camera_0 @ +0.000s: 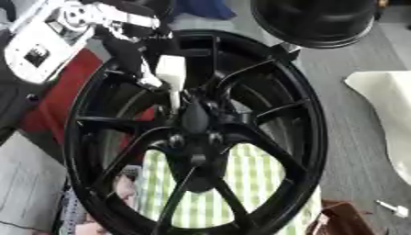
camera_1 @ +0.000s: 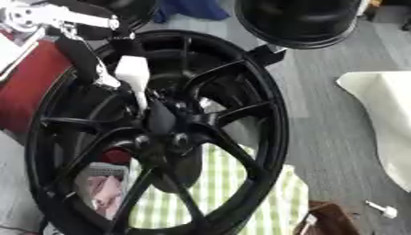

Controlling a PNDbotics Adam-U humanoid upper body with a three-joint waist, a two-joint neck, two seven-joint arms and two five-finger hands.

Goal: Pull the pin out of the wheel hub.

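Black wheel hub [camera_0: 197, 133] up close, left hand [camera_0: 132, 50] fingers curled round white pin [camera_0: 171, 73]

Left arm [camera_0: 48, 39] of silver-white metal plates with round joints, black hand [camera_0: 132, 55], white fingertip pad

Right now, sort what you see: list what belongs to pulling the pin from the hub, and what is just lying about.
Belongs to the job:
- black wheel, lying face up
- its hub
- white pin above the hub
- left hand, at the pin

Just lying about:
- green checked cloth behind the spokes
- red object at left
- black round object at top
- white object at right
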